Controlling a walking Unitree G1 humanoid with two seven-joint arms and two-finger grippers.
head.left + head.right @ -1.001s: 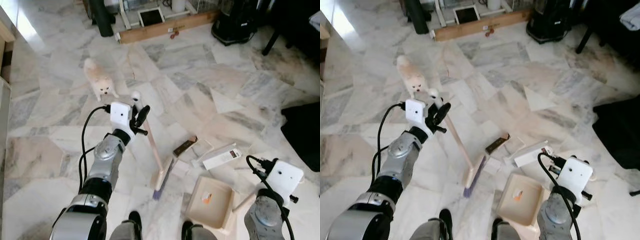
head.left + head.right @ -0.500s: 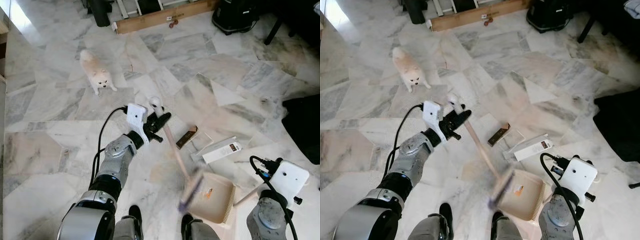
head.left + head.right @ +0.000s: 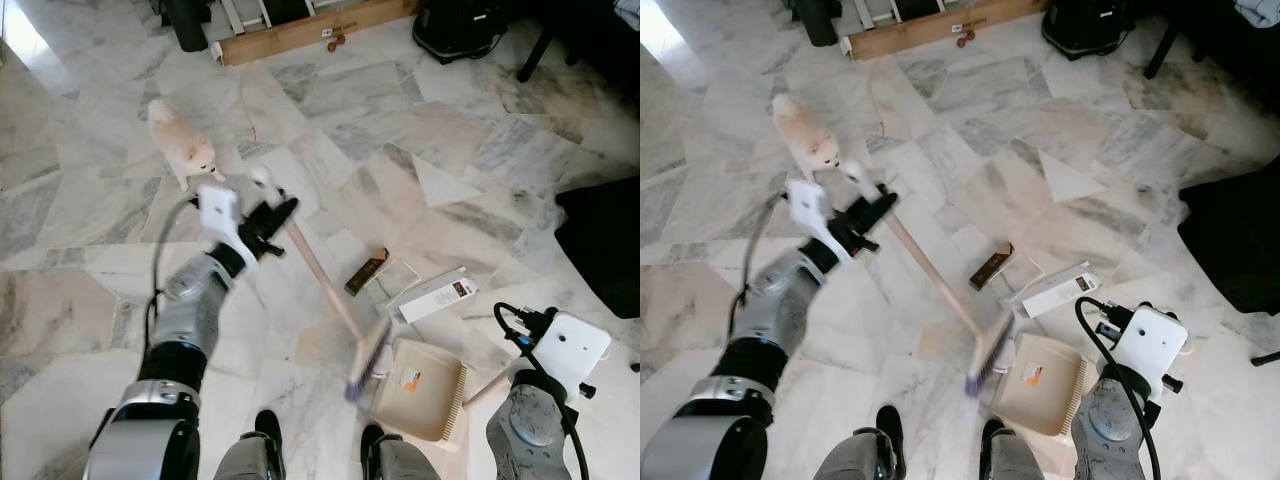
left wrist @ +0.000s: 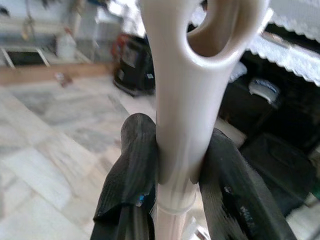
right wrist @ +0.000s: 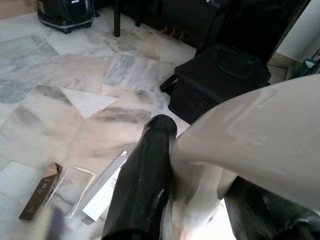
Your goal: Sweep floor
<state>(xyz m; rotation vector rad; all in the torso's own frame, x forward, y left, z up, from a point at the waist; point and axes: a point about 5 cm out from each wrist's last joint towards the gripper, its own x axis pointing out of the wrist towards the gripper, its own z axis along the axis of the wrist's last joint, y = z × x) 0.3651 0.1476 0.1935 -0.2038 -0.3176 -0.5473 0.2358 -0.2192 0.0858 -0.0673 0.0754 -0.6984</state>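
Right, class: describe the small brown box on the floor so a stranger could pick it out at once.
Start at the cream dustpan near the robot's feet and look just beyond it, to the litter on the marble floor. The brown box lies left of a long white box, against a flat clear packet. It is the only dark, narrow piece there.

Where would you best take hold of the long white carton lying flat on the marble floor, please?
Probably across the narrow width of the long white carton, near its middle, coming straight down from above: it lies flat, with the brown box and clear sleeve close beside one end.
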